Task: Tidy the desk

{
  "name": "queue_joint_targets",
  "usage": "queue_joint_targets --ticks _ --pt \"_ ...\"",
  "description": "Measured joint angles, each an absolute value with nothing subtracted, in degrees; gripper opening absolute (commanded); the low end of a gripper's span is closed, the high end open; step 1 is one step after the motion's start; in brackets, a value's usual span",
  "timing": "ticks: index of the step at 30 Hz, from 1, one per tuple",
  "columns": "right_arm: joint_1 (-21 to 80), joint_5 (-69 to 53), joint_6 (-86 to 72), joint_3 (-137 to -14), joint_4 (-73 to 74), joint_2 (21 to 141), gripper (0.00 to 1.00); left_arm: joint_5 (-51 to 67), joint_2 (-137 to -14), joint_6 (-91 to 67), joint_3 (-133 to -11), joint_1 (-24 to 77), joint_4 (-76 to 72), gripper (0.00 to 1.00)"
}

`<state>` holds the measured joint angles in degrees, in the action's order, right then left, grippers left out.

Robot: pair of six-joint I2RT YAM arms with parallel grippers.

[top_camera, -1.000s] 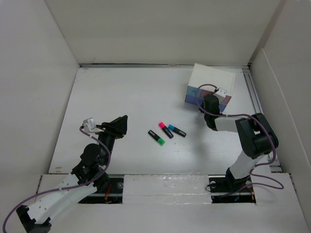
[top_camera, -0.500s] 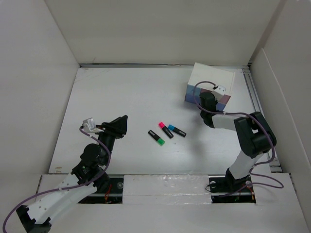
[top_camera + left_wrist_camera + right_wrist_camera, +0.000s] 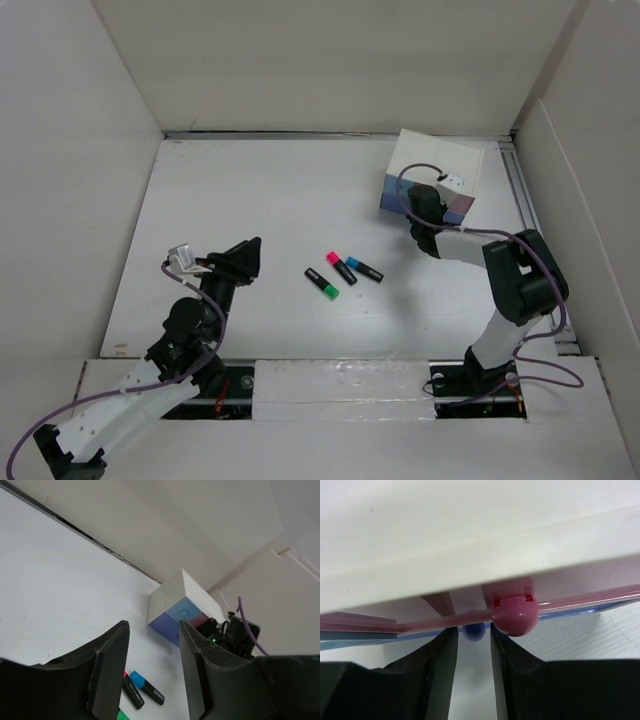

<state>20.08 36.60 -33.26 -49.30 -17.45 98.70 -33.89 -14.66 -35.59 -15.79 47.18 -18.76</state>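
Note:
The desk [image 3: 260, 200] is a white tabletop. Three highlighters lie at its middle: green [image 3: 322, 284], pink [image 3: 341, 267] and blue [image 3: 364, 269]. A small white drawer box [image 3: 442, 168] with pastel fronts stands at the back right. My right gripper [image 3: 418, 197] is pressed up to the box's front. In the right wrist view its jaws [image 3: 474, 632] stand narrowly apart, with a blue knob [image 3: 474, 630] just beyond the tips and a pink knob [image 3: 515, 614] above the right finger. My left gripper [image 3: 248, 252] is open and empty above the desk's left side.
White panels wall the desk on the left, back and right. In the left wrist view, between the open fingers [image 3: 152, 625], I see the drawer box [image 3: 175, 597], the right arm beside it and the blue highlighter [image 3: 147, 688].
My right gripper has barely moved, still against the drawer box's front. The left arm and the highlighters have not moved.

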Motion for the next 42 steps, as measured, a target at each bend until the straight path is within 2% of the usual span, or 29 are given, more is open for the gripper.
queue_joint_targets --ticks 2,6,11,18,21,23,26,28,29,30,33,34,36,38,39,42 --pt "20.25 37.06 -33.26 -50.41 -15.77 98.85 0.48 -33.87 -14.39 -35.59 -15.79 47.18 -18.76 0.40" --pt "21.47 38.09 -32.97 -53.67 -12.80 100.95 0.43 -33.78 -13.85 -35.59 -15.79 47.18 -18.76 0.40" --pt "22.24 39.81 -32.82 -54.83 -11.53 101.93 0.43 -33.47 -12.78 -35.59 -15.79 47.18 -18.72 0.40" --pt "22.87 41.08 -33.34 -54.83 -10.39 101.93 0.57 -33.36 -12.03 -35.59 -15.79 47.18 -18.72 0.40" --pt "22.90 41.21 -33.82 -54.94 -9.28 101.93 0.52 -33.21 -12.03 -35.59 -15.79 47.18 -18.72 0.40" --pt "22.50 41.04 -34.54 -55.42 -7.81 101.95 0.53 -33.19 -12.03 -35.59 -15.79 47.18 -18.72 0.40" --pt "21.41 39.70 -34.79 -56.21 -7.07 101.93 0.45 -33.19 -12.03 -35.59 -15.79 47.18 -18.72 0.40" --pt "20.40 38.13 -34.24 -56.27 -6.79 101.80 0.46 -33.21 -12.03 -35.59 -15.79 47.18 -18.74 0.40" --pt "19.81 37.01 -33.71 -56.27 -6.68 101.69 0.43 -33.21 -12.03 -35.59 -15.79 47.18 -18.74 0.40" --pt "19.16 35.77 -32.93 -56.27 -6.68 101.58 0.26 -33.19 -12.08 -35.59 -15.79 47.18 -18.74 0.40" --pt "17.26 31.90 -31.18 -56.34 -7.25 100.84 0.10 -33.15 -12.67 -35.62 -15.79 47.18 -19.11 0.40" --pt "16.80 31.33 -30.63 -56.34 -7.81 100.22 0.10 -33.08 -12.97 -35.62 -15.79 47.18 -19.11 0.40" --pt "16.19 30.30 -30.11 -55.83 -8.84 99.29 0.20 -32.88 -13.43 -35.62 -15.79 47.18 -19.09 0.40" --pt "15.68 29.71 -29.87 -54.76 -9.67 98.91 0.38 -32.75 -13.54 -35.62 -15.79 47.18 -19.09 0.40" --pt "15.57 29.54 -29.91 -54.41 -9.78 98.91 0.43 -32.64 -13.52 -35.64 -15.79 47.18 -19.09 0.40" --pt "15.33 29.28 -29.85 -53.93 -9.37 98.91 0.46 -32.32 -13.02 -35.64 -15.79 47.18 -19.09 0.40"
